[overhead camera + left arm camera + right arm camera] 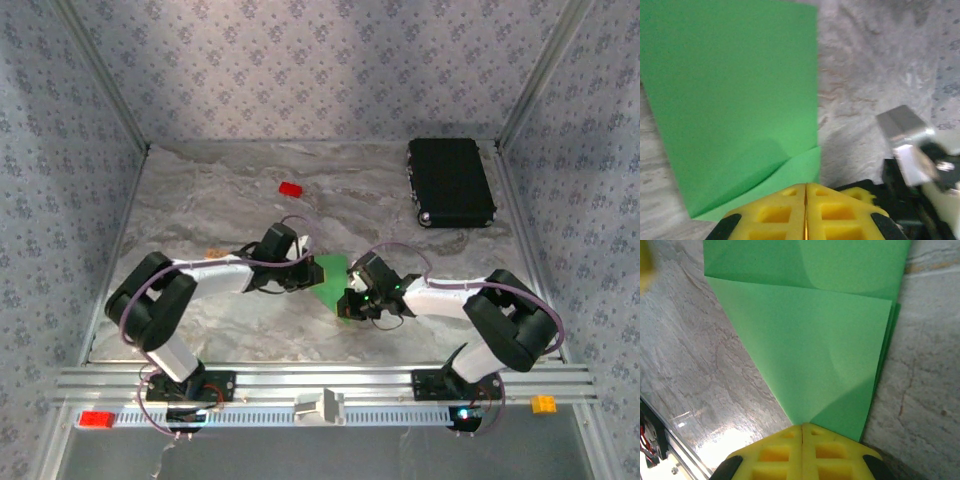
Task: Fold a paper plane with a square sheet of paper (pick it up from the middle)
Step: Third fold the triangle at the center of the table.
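Note:
The square sheet of paper (332, 274) is bright green and partly folded, lying flat on the marbled table between the two arms. In the left wrist view the paper (740, 100) shows a folded flap with a lower layer running under the yellow fingertips. In the right wrist view the paper (815, 355) shows a diagonal fold whose point ends at the jaw seam. My left gripper (308, 272) (805, 185) is shut, its tips above the paper's edge. My right gripper (354, 300) (802, 425) is shut too, its tips on the folded corner.
A small red block (290, 189) lies on the table behind the paper. A black rectangular case (450, 181) sits at the back right. Patterned walls close in three sides. The front rail carries a red block (97, 419), a white part (320, 408) and an orange block (543, 404).

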`<action>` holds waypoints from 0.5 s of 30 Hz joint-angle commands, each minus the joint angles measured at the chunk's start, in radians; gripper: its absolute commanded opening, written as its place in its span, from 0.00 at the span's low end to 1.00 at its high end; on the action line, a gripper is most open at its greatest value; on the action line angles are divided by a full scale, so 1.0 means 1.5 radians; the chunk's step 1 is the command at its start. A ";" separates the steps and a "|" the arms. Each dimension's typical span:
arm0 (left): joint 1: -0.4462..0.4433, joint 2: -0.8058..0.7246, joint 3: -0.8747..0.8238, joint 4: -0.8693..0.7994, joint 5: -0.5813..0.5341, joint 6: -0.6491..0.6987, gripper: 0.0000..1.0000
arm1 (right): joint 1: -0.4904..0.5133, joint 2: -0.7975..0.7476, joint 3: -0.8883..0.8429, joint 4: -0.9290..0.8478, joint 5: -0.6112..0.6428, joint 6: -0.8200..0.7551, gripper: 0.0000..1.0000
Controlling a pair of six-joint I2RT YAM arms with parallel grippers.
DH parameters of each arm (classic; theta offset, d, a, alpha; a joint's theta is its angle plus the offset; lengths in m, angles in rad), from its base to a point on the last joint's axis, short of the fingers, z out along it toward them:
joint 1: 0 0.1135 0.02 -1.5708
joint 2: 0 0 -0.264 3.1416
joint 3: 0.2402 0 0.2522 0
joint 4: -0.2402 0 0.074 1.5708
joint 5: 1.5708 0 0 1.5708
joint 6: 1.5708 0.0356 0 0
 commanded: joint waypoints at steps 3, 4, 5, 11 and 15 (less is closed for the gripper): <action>0.000 0.054 0.006 -0.017 0.003 0.021 0.05 | -0.008 0.008 0.009 -0.065 0.023 -0.018 0.05; 0.000 0.058 0.007 -0.024 -0.001 0.024 0.05 | -0.008 0.007 0.014 -0.067 0.021 -0.019 0.06; 0.000 0.062 0.006 -0.028 -0.005 0.027 0.04 | -0.008 0.003 0.018 -0.070 0.021 -0.020 0.06; -0.001 0.074 -0.005 -0.033 -0.017 0.032 0.04 | -0.004 -0.019 0.051 -0.051 -0.004 -0.021 0.07; -0.001 0.078 -0.011 -0.028 -0.020 0.031 0.04 | 0.002 0.009 0.084 -0.034 -0.017 -0.022 0.08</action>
